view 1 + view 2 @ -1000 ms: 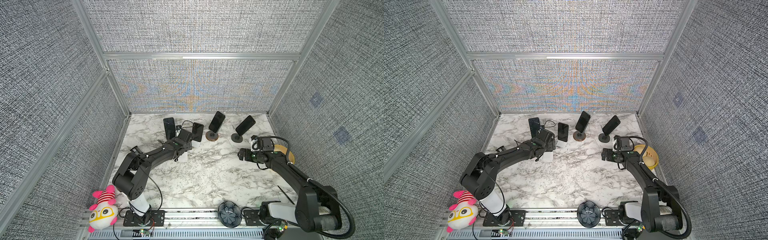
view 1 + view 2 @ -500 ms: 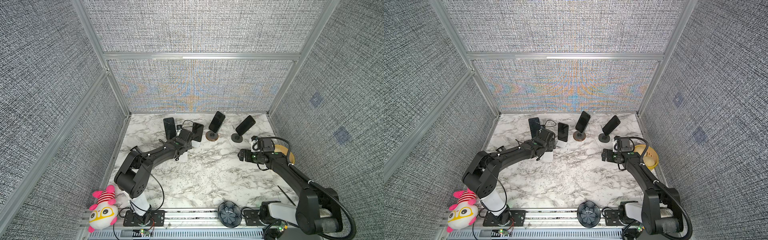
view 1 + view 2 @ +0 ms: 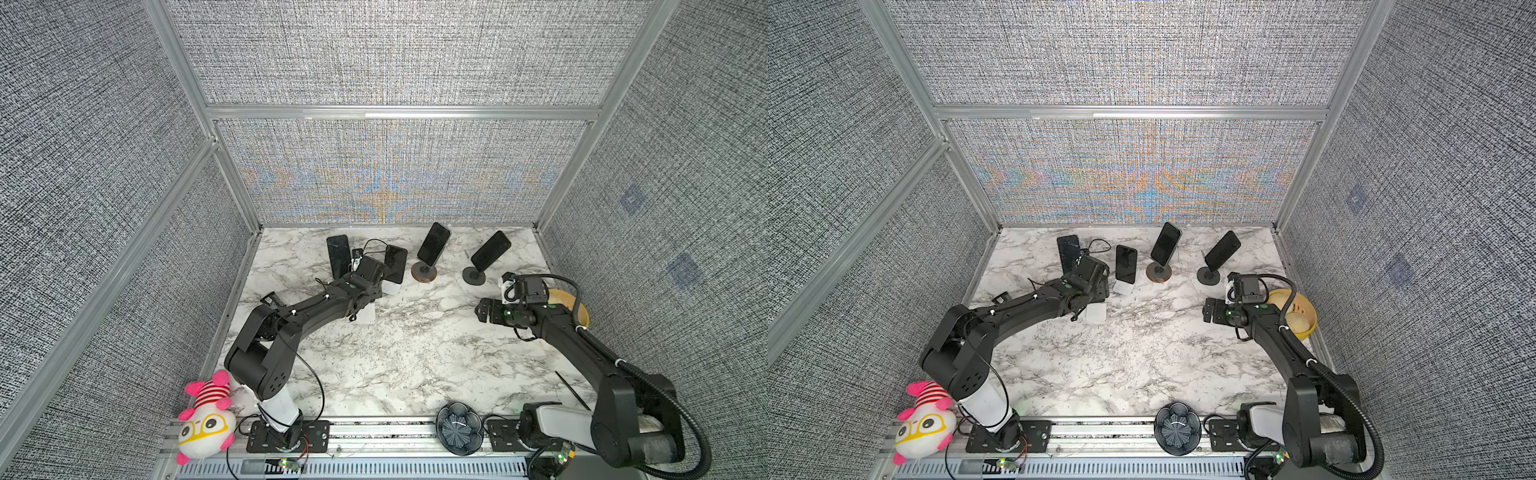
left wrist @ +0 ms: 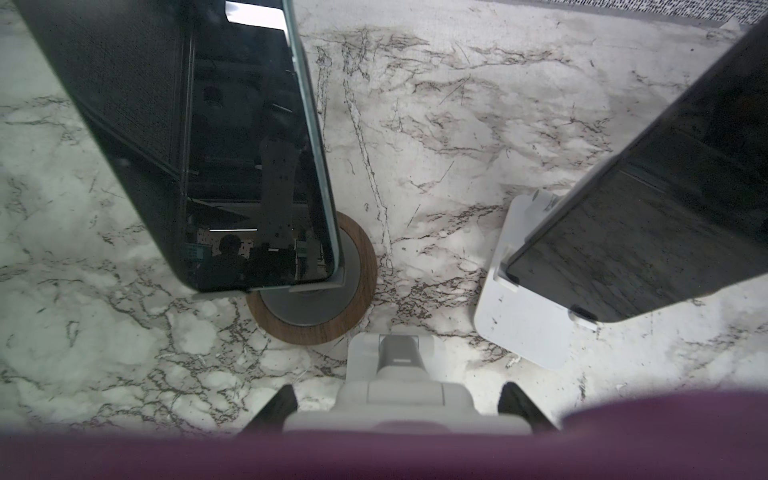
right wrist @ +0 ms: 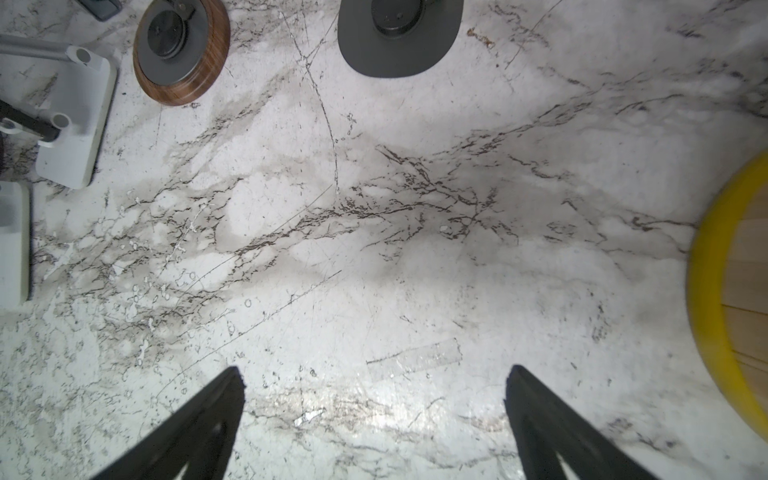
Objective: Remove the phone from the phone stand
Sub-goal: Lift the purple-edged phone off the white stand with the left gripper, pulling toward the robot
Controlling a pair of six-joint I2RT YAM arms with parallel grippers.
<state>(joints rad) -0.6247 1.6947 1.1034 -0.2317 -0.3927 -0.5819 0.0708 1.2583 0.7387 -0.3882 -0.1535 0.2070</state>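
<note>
Back row of the marble worktop (image 3: 415, 353) was crowded. Right by the left arm a black slab phone (image 3: 395, 264) sat on a white square-based stand (image 3: 390, 289). Next came a second phone (image 3: 434, 248) on a wood-rimmed round stand (image 3: 424, 273) and a third phone (image 3: 490, 256) on a dark grey round stand (image 3: 473, 275), with a yellow-rimmed bowl (image 5: 704, 291) far right.

The dark rectangular phone furthest left (image 3: 337, 257) leaned just left of the left fingers (image 4: 279, 409) in both top views. Those fingers straddled a white hinged stand piece (image 4: 399, 374), partway open; couldn't tell if they pinched it. The right fingers (image 5: 208, 415) were spread wide over bare marble, holding nothing.
</note>
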